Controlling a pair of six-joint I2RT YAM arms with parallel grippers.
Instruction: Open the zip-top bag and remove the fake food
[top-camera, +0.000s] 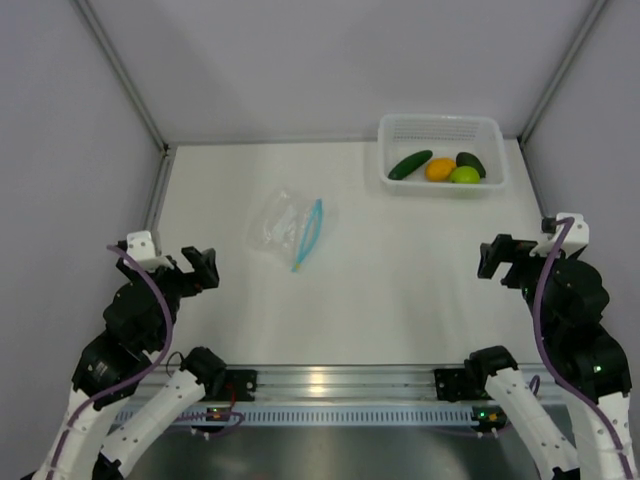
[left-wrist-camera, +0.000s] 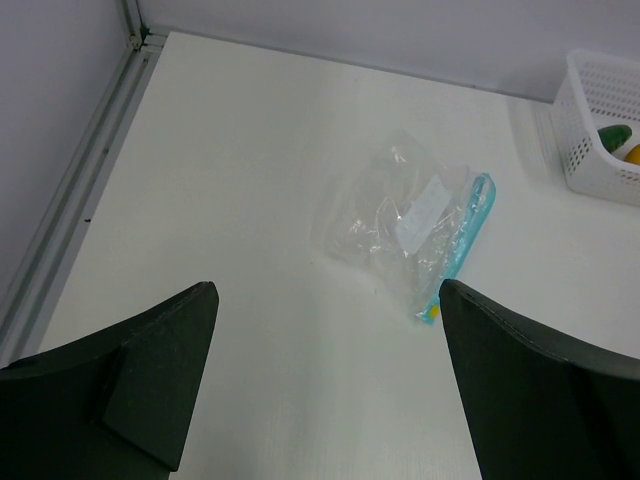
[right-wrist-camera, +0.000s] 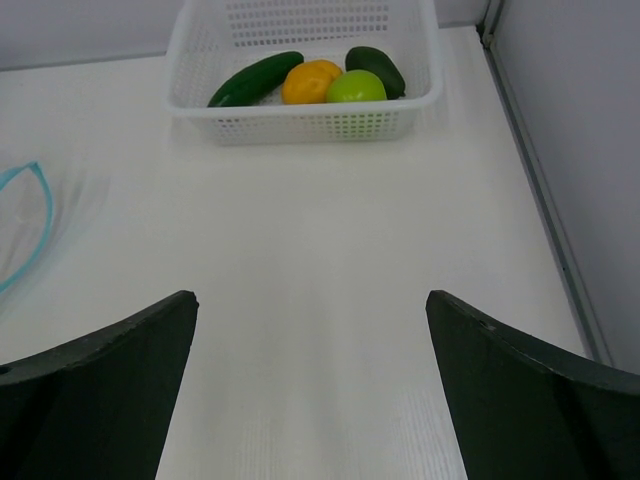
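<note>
The clear zip-top bag (top-camera: 285, 228) lies flat and empty on the white table, its light blue zip strip (top-camera: 308, 234) open; it also shows in the left wrist view (left-wrist-camera: 410, 228). The fake food lies in the white mesh basket (top-camera: 440, 128) at the back right: a long dark green cucumber (right-wrist-camera: 255, 78), an orange fruit (right-wrist-camera: 311, 81), a lime-green ball (right-wrist-camera: 356, 87) and a dark green oval (right-wrist-camera: 375, 67). My left gripper (top-camera: 200, 268) is open and empty at the near left. My right gripper (top-camera: 497, 256) is open and empty at the near right.
Grey walls with metal corner posts enclose the table on three sides. A metal rail (top-camera: 340, 382) with both arm bases runs along the near edge. The bag's edge shows at the left of the right wrist view (right-wrist-camera: 25, 225).
</note>
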